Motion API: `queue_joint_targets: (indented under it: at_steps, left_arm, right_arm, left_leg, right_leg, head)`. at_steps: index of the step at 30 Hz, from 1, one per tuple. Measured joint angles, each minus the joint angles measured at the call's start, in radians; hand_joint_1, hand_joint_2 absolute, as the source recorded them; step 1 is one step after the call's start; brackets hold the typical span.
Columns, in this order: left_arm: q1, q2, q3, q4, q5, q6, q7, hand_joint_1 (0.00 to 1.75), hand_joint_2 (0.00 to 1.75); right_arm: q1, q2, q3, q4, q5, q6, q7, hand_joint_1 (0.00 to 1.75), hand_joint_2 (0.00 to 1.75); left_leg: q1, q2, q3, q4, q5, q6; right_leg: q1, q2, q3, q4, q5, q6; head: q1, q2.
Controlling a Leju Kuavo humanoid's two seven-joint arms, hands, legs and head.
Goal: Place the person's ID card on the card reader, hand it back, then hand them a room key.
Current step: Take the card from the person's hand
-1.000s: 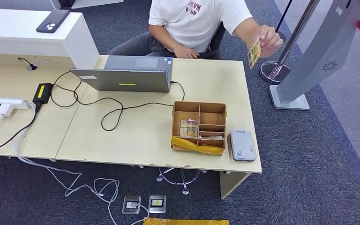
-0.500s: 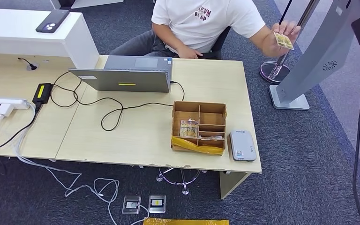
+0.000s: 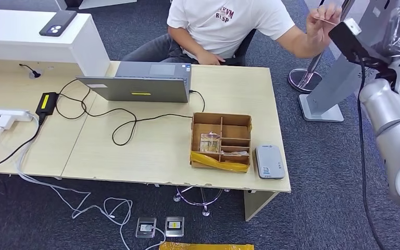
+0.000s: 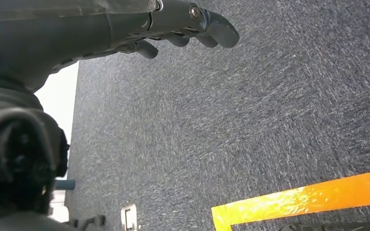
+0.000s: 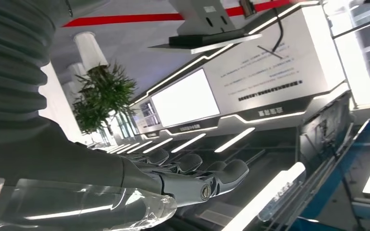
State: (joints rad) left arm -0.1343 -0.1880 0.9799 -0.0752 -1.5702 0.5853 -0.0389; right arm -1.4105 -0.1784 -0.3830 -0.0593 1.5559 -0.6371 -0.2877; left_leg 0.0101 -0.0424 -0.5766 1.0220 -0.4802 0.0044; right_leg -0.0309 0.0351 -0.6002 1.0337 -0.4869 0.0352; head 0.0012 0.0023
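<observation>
A seated person in a white shirt holds the ID card [image 3: 325,20] up, beyond the table's far right corner. My right arm [image 3: 393,112] is raised along the right side, with its wrist reaching toward that card. My right hand [image 5: 192,179] has its fingers stretched out and holds nothing. The grey card reader [image 3: 269,161] lies at the table's near right corner. Beside it stands a brown divided box [image 3: 221,121] with room key cards [image 3: 210,142] in one compartment. My left hand [image 4: 183,24] hangs over the carpet with nothing in it.
A laptop [image 3: 140,83] with trailing cables sits mid-table, with a power strip [image 3: 5,115] at the left. A phone [image 3: 58,23] lies on the white counter. A grey kiosk stand [image 3: 344,67] rises right of the table. Orange tape [image 4: 308,197] marks the carpet.
The person has lifted the ID card higher and farther right. My right arm has risen into the head view at the right edge, toward the card.
</observation>
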Motion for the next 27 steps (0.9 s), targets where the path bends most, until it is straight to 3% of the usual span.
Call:
queue_joint_targets:
  at_steps: [3, 5, 6, 8, 10, 11, 12, 14, 15, 20, 27]
  left_arm:
    - [-0.001, 0.001, -0.002, 0.0, 0.0, -0.001, 0.0, 0.0, 0.0]
    - [-0.002, 0.002, -0.003, 0.0, 0.0, -0.002, 0.0, 0.0, 0.0]
    - [-0.002, 0.003, -0.003, 0.0, 0.0, -0.002, 0.0, 0.0, 0.0]
    - [0.003, 0.003, -0.003, 0.0, 0.0, -0.004, 0.0, 0.0, 0.0]
    - [0.015, 0.005, -0.003, 0.0, 0.0, -0.006, 0.0, 0.0, 0.0]
    - [0.021, 0.008, -0.002, 0.0, 0.001, -0.006, 0.001, 0.0, 0.0]
    - [0.026, 0.011, -0.002, 0.0, 0.001, -0.007, 0.002, 0.0, 0.0]
    - [0.021, 0.016, -0.002, 0.0, 0.002, -0.007, 0.004, 0.0, 0.0]
    - [0.011, 0.016, -0.002, 0.0, 0.001, -0.007, 0.004, 0.0, 0.0]
    - [-0.008, 0.013, -0.003, 0.0, -0.001, -0.008, 0.005, 0.0, 0.0]
    - [0.002, 0.015, -0.003, 0.0, 0.0, -0.009, 0.006, 0.0, 0.0]
  right_arm:
    - [0.041, 0.047, 0.034, -0.019, -0.028, 0.023, 0.017, 0.0, 1.75]
    - [0.105, 0.056, 0.079, -0.061, -0.14, 0.117, 0.114, 0.0, 1.75]
    - [0.15, 0.039, 0.117, -0.102, -0.246, 0.2, 0.215, 0.0, 1.75]
    - [0.239, -0.043, 0.239, -0.244, -0.522, 0.366, 0.521, 0.0, 1.75]
    - [0.303, -0.156, 0.39, -0.464, -0.734, 0.434, 0.818, 0.0, 1.75]
    - [0.32, -0.201, 0.466, -0.598, -0.778, 0.436, 0.902, 0.0, 1.75]
    - [0.331, -0.224, 0.528, -0.719, -0.789, 0.434, 0.929, 0.0, 1.75]
    - [0.349, -0.233, 0.647, -0.913, -0.777, 0.432, 0.889, 0.0, 1.75]
    - [0.361, -0.233, 0.697, -0.968, -0.774, 0.432, 0.86, 0.0, 1.75]
    - [0.415, -0.298, 0.896, -1.205, -0.79, 0.422, 0.837, 0.0, 1.75]
    - [0.432, -0.328, 1.097, -1.395, -0.811, 0.414, 0.851, 0.0, 1.75]
  left_leg:
    - [0.001, 0.002, 0.004, 0.0, -0.001, -0.001]
    - [0.003, 0.001, 0.01, 0.002, -0.001, -0.002]
    - [0.004, 0.0, 0.013, 0.003, -0.002, -0.003]
    - [0.003, -0.002, 0.01, 0.005, -0.001, -0.002]
    - [0.0, 0.005, -0.003, 0.005, -0.002, -0.001]
    - [-0.003, 0.016, -0.01, 0.005, -0.004, -0.001]
    - [-0.005, 0.032, -0.013, 0.004, -0.01, -0.001]
    - [-0.005, 0.061, -0.007, 0.002, -0.021, -0.002]
    - [-0.003, 0.065, 0.0, 0.002, -0.023, -0.001]
    - [0.002, 0.022, 0.006, 0.003, -0.007, -0.002]
    - [0.004, 0.007, 0.001, 0.003, -0.006, -0.004]
  right_leg:
    - [0.001, 0.002, -0.001, -0.001, 0.0, -0.001]
    - [0.005, 0.001, 0.001, -0.003, 0.0, -0.001]
    - [0.006, 0.001, 0.004, -0.005, -0.001, -0.001]
    - [0.005, 0.0, 0.006, -0.005, 0.0, 0.001]
    - [-0.002, 0.007, -0.002, -0.001, 0.003, 0.003]
    - [-0.005, 0.019, -0.007, 0.001, 0.005, 0.003]
    - [-0.007, 0.036, -0.011, 0.002, 0.006, 0.003]
    - [-0.007, 0.064, -0.011, 0.002, 0.006, 0.0]
    - [-0.004, 0.067, -0.008, 0.002, 0.005, 0.0]
    - [0.001, 0.023, -0.004, 0.003, 0.001, -0.001]
    - [0.003, 0.009, -0.005, 0.003, 0.0, -0.003]
  head:
    - [0.0, 0.0]
    - [-0.003, 0.0]
    - [-0.003, 0.0]
    - [-0.003, 0.0]
    - [0.002, 0.0]
    - [0.005, 0.0]
    - [0.007, 0.0]
    - [0.004, 0.0]
    - [0.001, 0.0]
    - [-0.001, 0.0]
    - [-0.001, 0.0]
